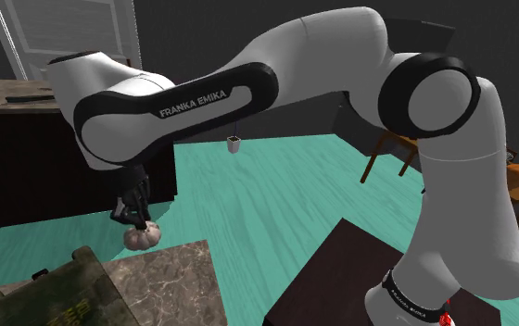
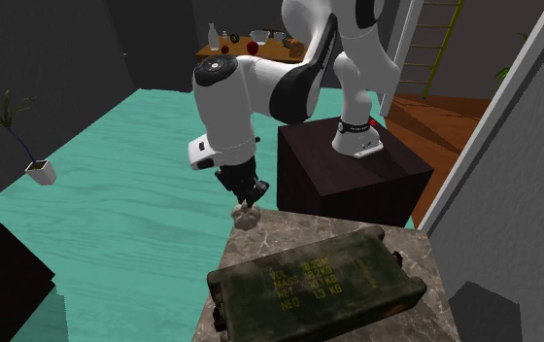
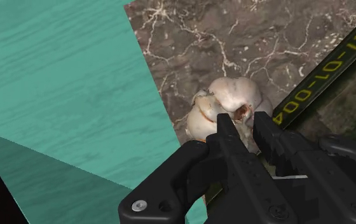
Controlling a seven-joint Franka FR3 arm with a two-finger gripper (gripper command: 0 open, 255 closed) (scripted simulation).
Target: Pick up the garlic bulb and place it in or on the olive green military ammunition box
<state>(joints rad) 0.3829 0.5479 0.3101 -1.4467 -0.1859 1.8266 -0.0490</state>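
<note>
Between the fingers of my black claw (image 3: 242, 123) sits the pale, lumpy garlic bulb (image 3: 229, 97), clamped at its crown; just beside my claw lies the olive green, yellow-lettered ammunition box (image 3: 339, 90).

In the shoulder view the gripper (image 1: 139, 222) is being pointed toward six o'clock, and the garlic bulb (image 1: 144, 237) is being pinched.

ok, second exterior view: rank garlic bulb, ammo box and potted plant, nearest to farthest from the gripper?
1. garlic bulb: directly under the gripper, at the marble top's edge.
2. olive ammunition box: on the marble top, toward the view's bottom.
3. potted plant: across the teal floor, at the view's left.
</note>
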